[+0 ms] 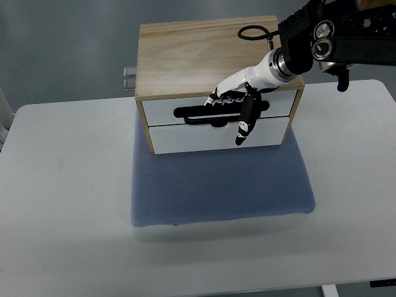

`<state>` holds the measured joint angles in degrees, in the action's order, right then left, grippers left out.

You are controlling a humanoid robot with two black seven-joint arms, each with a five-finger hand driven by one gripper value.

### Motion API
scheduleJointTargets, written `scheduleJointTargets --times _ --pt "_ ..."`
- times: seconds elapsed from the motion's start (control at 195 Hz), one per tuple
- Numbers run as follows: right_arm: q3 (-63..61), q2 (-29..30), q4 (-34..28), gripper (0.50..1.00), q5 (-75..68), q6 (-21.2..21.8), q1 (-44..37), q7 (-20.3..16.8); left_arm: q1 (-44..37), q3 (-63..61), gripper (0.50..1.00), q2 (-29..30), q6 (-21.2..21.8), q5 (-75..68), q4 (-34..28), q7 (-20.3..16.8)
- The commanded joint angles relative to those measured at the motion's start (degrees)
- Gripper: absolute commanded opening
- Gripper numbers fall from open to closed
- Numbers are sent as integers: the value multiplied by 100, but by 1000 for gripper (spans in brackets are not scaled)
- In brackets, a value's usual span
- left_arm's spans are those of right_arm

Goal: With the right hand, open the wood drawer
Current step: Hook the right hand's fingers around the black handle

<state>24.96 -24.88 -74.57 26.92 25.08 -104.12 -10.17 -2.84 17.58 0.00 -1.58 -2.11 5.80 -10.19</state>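
A wooden drawer box (185, 59) with two white drawer fronts stands on a blue mat (216, 185). The upper drawer (162, 111) has a long black handle slot (192, 114). The lower drawer (185, 139) sits just below it. Both fronts look flush with the box. My right hand (238, 105) reaches in from the upper right, over the box's front edge. Its fingers are nearly open over the middle and right part of the upper drawer's handle slot. The thumb (244, 130) points down over the lower drawer front. The left hand is not in view.
The mat lies on a white table (62, 185). A black cable loop (253, 32) hangs over the box top from my right forearm (334, 43). A small metal bracket (130, 77) sticks out behind the box's left side.
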Motion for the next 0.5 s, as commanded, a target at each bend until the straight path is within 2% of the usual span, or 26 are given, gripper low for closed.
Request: scheduleJointTargets --times 0.0,0.313,0.493 --pt "-9 1 4 940 6 -12 76 6 3 0 1000 0 -9 0 0 0" --pt "-9 1 4 940 6 -47 156 6 3 0 1000 0 0 0 0 0" --pt "-9 -17 -14 942 -12 93 138 15 3 0 1000 0 0 0 0 0"
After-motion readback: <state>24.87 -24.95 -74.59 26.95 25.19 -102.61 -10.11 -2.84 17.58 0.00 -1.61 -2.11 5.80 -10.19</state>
